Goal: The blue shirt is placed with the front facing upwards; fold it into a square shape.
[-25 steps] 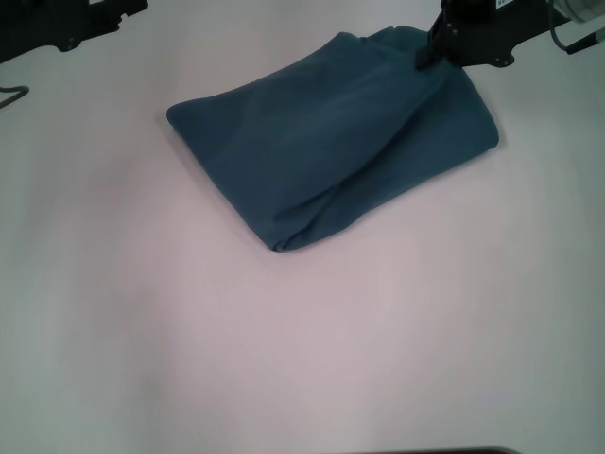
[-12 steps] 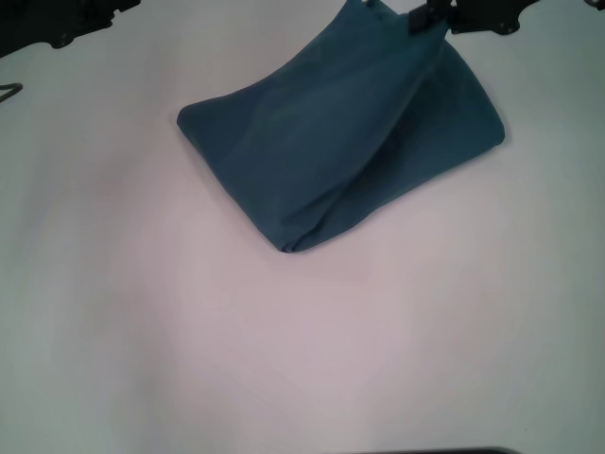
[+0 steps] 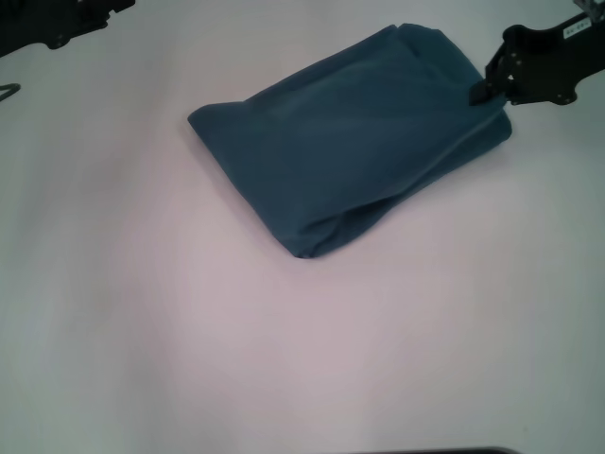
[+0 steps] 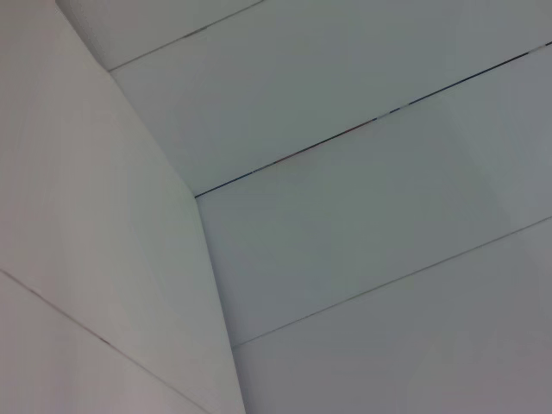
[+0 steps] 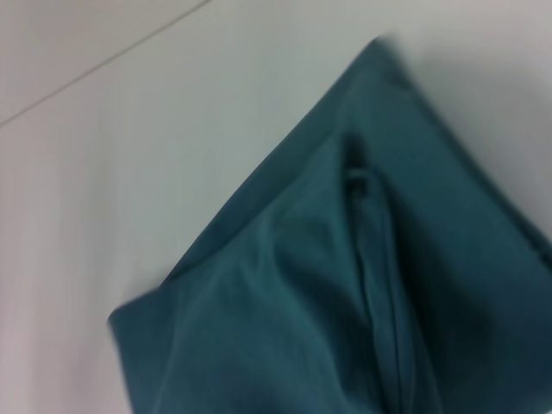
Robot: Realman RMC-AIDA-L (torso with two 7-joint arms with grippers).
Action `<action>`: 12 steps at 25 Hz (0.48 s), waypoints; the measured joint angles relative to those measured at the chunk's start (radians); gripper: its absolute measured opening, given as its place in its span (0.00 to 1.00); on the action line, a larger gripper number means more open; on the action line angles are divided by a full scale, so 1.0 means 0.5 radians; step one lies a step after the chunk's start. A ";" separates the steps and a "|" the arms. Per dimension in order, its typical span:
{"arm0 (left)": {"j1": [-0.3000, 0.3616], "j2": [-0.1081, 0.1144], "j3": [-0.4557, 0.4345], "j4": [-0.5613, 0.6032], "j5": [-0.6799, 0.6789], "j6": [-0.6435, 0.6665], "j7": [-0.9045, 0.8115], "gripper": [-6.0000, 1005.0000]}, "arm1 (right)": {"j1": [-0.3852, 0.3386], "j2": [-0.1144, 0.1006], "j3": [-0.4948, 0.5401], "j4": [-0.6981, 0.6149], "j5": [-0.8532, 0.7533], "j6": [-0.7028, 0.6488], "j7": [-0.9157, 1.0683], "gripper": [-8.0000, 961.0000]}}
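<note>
Shirt: we see the blue shirt folded into a compact, roughly four-sided bundle, plain teal side up, in the upper middle of the head view
Shirt position: it lies flat on the white table, turned at an angle, one corner toward the upper left of the frame, one toward the lower middle, one at the top and one at the right edge of the bundle
Folds: we see a long crease running across the bundle from its right side down toward the lower corner, and layered edges at that lower corner
Right gripper: the right gripper sits at the upper right of the head view, its dark tip touching the shirt's right corner; we cannot tell whether its jaws are parted or closed on cloth
Right wrist view: we see the shirt filling the lower right of that frame, with a raised seam or fold line down its middle, and bare table to the upper left
Left gripper: the left arm is parked at the upper left corner of the head view, well apart from the shirt; we cannot tell how its jaws stand
Left wrist view: we see only pale flat panels with thin dark seams
</note>
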 joint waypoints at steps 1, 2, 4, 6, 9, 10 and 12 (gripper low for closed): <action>-0.005 -0.001 0.000 0.000 0.000 0.000 0.000 0.92 | -0.011 0.000 0.000 0.002 -0.003 0.030 -0.013 0.08; -0.008 -0.001 0.000 -0.001 0.000 0.002 0.000 0.92 | -0.020 0.002 0.000 0.006 -0.010 0.069 -0.033 0.08; -0.014 -0.002 0.004 -0.006 0.000 0.010 -0.003 0.92 | -0.025 0.010 0.000 0.022 -0.034 0.127 -0.064 0.09; -0.016 -0.003 0.007 -0.010 0.000 0.014 -0.010 0.92 | -0.021 0.023 -0.003 0.054 -0.076 0.190 -0.087 0.09; -0.010 -0.010 0.008 -0.012 0.000 0.019 -0.018 0.92 | -0.016 0.033 -0.015 0.079 -0.114 0.258 -0.107 0.10; -0.006 -0.013 0.006 -0.012 0.000 0.022 -0.020 0.92 | -0.017 0.034 -0.021 0.076 -0.120 0.272 -0.116 0.10; 0.002 -0.017 0.001 -0.013 0.000 0.027 -0.022 0.92 | -0.023 0.033 -0.029 0.057 -0.124 0.282 -0.132 0.11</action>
